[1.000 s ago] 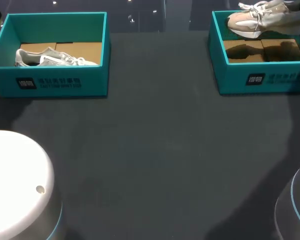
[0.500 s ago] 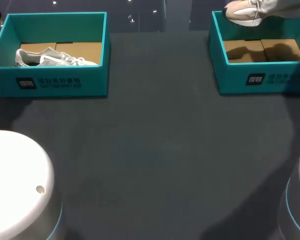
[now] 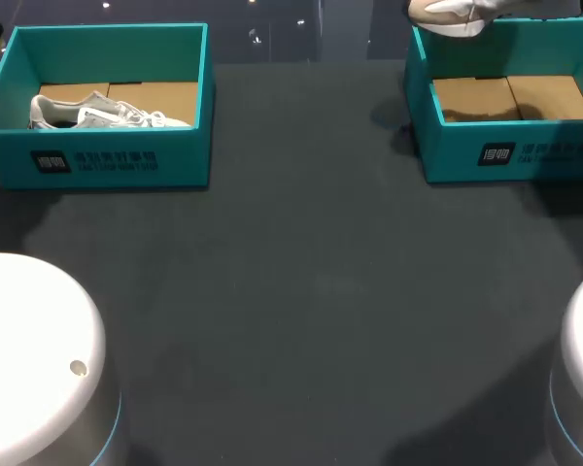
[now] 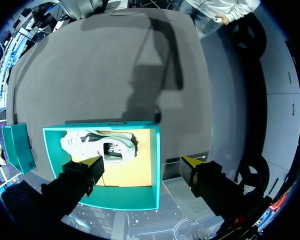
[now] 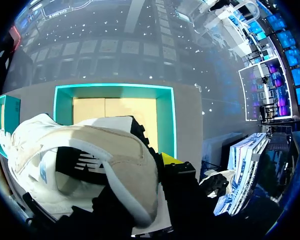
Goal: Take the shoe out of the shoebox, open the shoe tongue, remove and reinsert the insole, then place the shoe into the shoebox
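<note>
R claw [image 5: 162,162] is clamped on the shoe [image 3: 447,12]. In the last sec it rose clear of the right box [image 3: 466,155], now over its far-left corner. Step 1 looks done, tongue next. L claw [image 4: 142,162] is wide, over the left box [image 4: 107,200].

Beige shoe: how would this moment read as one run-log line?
beige shoe: held above right shoebox | right jaws: shut on it | left jaws: open over left shoebox, white shoe inside
</note>
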Robot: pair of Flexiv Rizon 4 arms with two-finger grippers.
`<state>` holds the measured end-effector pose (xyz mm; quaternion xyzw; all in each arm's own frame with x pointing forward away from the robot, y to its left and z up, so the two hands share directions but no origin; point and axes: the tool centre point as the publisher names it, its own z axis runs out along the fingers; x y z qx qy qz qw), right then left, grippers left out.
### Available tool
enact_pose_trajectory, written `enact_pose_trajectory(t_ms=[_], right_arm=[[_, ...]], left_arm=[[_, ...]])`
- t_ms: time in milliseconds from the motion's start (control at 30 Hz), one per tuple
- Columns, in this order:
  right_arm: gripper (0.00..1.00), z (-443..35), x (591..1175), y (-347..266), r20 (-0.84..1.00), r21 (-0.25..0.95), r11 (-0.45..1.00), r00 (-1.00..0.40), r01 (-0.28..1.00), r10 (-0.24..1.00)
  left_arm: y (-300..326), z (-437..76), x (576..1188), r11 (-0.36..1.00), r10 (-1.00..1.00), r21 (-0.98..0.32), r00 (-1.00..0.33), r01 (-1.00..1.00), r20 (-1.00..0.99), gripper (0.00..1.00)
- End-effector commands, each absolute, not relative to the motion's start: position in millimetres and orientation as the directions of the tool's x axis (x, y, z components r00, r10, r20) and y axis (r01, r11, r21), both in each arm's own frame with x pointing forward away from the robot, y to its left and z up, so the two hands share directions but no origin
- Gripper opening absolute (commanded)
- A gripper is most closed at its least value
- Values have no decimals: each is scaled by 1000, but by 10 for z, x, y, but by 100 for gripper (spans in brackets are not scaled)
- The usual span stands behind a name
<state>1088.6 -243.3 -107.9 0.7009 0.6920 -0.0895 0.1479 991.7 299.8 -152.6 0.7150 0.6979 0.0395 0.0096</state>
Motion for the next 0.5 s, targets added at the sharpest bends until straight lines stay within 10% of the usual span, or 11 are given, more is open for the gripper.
enact_pose_trajectory(t_ms=[33,500], right_arm=[[0,-913,10496,-2086,-374,123,14,33,992,927],[0,-1026,9177,-1169,-393,94,11,27,995,919]], left_arm=[[2999,-1520,9899,-27,999,71,24,997,45,100],[2999,-1520,9899,-27,999,71,24,997,45,100]])
